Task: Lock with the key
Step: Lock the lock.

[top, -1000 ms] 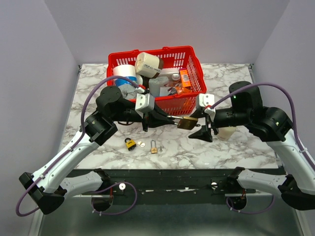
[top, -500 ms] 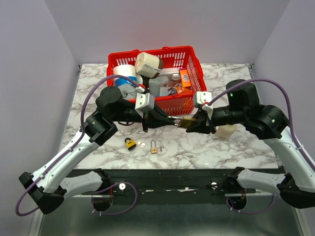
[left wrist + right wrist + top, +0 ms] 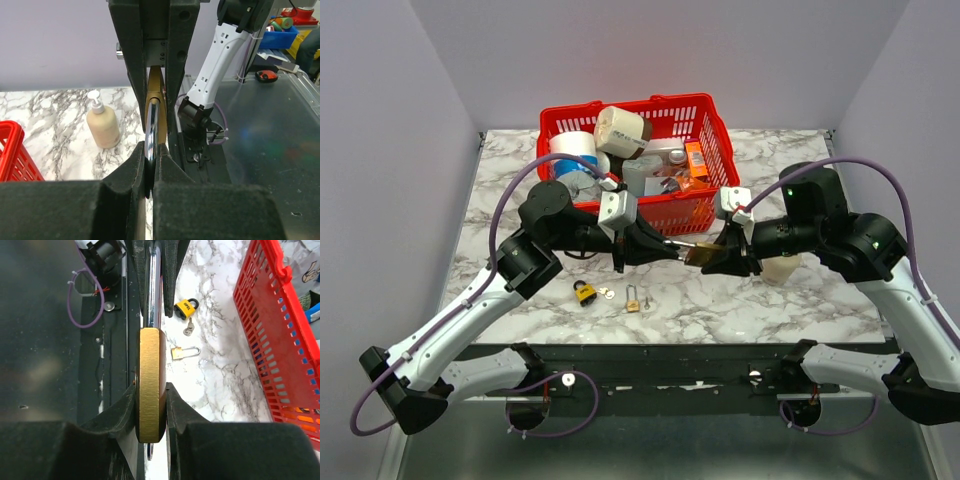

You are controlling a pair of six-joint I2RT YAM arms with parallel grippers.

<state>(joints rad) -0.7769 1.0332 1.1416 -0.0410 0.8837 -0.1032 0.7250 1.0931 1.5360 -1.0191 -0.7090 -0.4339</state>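
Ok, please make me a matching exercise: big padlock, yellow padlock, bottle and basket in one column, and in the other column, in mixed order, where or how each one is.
Column one
1. big padlock
2. yellow padlock
3. bottle
4. basket

Column two
A. red, at the far side of the table
B. held in the air
C. lying on the table
D. standing upright on the table

Pairs: 1-B, 2-C, 3-D, 4-A
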